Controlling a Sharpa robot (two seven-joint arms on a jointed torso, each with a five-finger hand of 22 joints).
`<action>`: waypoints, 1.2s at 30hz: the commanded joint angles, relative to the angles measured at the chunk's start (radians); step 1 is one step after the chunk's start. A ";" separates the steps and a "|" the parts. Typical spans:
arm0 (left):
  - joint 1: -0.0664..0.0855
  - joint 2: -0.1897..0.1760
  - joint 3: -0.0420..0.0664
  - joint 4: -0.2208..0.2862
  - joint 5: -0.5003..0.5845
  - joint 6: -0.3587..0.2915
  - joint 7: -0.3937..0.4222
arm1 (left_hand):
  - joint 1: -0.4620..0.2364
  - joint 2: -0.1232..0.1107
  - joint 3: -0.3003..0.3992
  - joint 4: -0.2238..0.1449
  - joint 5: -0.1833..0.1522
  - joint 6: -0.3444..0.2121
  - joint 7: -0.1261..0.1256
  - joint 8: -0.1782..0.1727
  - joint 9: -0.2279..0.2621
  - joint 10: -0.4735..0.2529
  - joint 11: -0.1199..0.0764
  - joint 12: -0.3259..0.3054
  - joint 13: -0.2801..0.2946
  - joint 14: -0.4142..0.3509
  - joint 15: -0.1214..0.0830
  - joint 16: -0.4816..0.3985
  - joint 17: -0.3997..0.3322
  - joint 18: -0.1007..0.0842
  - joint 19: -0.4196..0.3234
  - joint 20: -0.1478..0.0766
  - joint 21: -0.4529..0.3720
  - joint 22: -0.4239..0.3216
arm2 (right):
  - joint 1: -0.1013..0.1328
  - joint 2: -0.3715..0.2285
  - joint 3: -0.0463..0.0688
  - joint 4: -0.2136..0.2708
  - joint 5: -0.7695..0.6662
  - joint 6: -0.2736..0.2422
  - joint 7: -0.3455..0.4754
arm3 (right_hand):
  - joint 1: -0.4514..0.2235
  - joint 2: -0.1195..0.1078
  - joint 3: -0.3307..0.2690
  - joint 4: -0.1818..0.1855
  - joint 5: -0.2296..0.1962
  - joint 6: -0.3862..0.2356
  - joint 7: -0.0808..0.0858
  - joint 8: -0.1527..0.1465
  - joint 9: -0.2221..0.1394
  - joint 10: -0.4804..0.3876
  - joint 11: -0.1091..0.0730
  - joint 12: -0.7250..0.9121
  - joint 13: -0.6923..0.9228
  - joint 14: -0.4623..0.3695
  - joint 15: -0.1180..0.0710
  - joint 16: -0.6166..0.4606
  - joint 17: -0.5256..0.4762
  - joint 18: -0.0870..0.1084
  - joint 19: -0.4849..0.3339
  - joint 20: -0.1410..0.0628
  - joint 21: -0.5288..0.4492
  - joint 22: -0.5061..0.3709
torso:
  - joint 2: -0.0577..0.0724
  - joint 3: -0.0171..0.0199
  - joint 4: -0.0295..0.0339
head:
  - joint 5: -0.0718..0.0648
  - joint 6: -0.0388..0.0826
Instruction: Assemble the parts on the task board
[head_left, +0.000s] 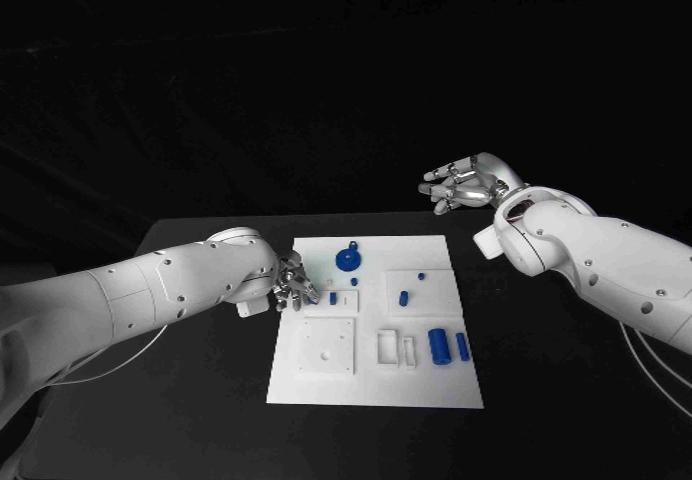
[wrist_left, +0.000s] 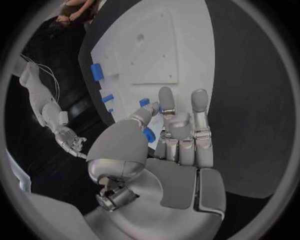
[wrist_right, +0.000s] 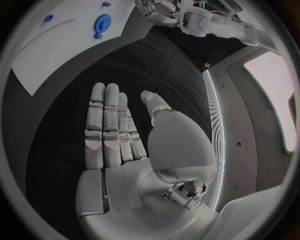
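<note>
The left robot hand (head_left: 294, 282) rests at the left edge of the white task board (head_left: 433, 385), fingertips (wrist_left: 166, 95) touching a small blue part (wrist_left: 145, 102); whether it grips the part I cannot tell. The right robot hand (head_left: 464, 184) hangs released, fingers partly bent, above the black surface (head_left: 562, 380) beyond the board's far right corner. Other blue parts lie on the board, among them a round knob (head_left: 348, 259).

No readable text, labels, brands, numbers or signs on task board (head_left: 378, 390), parts, table or either hand.
</note>
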 joint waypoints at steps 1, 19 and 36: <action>-0.003 0.000 -0.003 -0.004 -0.004 0.029 -0.001 | 0.006 0.002 0.069 -0.077 0.005 0.090 -0.080 0.003 0.002 0.046 -0.004 0.005 -0.001 0.000 -0.004 0.003 0.001 0.010 0.001 0.005 0.005 0.018 | -0.002 0.001 0.000 0.000 0.000 0.014 0.011 | 0.005 0.003 -0.004 0.001 0.003 -0.008 -0.002 0.000 0.000 -0.007 0.000 0.001 -0.001 -0.003 0.004 0.000 -0.001 -0.013 -0.006 -0.002 0.003 -0.001 | 0.000 0.0002 -0.0001 | 0.001 0.002; 0.009 0.005 0.007 -0.016 -0.002 0.051 0.005 | 0.003 0.006 0.068 -0.082 0.005 0.091 -0.080 0.002 0.002 0.047 -0.004 0.006 -0.002 0.001 -0.005 0.003 0.003 0.010 0.001 0.004 0.007 0.018 | -0.007 0.003 0.000 -0.004 0.000 0.017 0.011 | 0.005 0.003 -0.004 0.001 0.003 -0.008 -0.002 0.000 0.000 -0.007 0.000 0.001 -0.001 -0.003 0.004 0.000 -0.001 -0.013 -0.006 -0.002 0.003 -0.001 | 0.000 0.0007 -0.0007 | 0.001 0.004; 0.014 0.027 0.009 -0.047 -0.002 0.137 0.000 | 0.005 0.005 0.068 -0.091 0.005 0.093 -0.079 -0.002 -0.004 0.046 -0.003 0.003 -0.003 -0.002 -0.004 0.005 0.006 0.009 -0.004 0.005 0.009 0.018 | -0.011 0.007 0.000 -0.008 0.000 0.018 0.010 | 0.006 0.005 -0.006 0.002 0.004 -0.010 -0.002 0.000 0.000 -0.008 0.000 0.002 -0.001 -0.003 0.004 0.000 -0.001 -0.013 -0.006 -0.002 0.002 -0.001 | 0.001 0.0008 -0.0003 | 0.000 0.001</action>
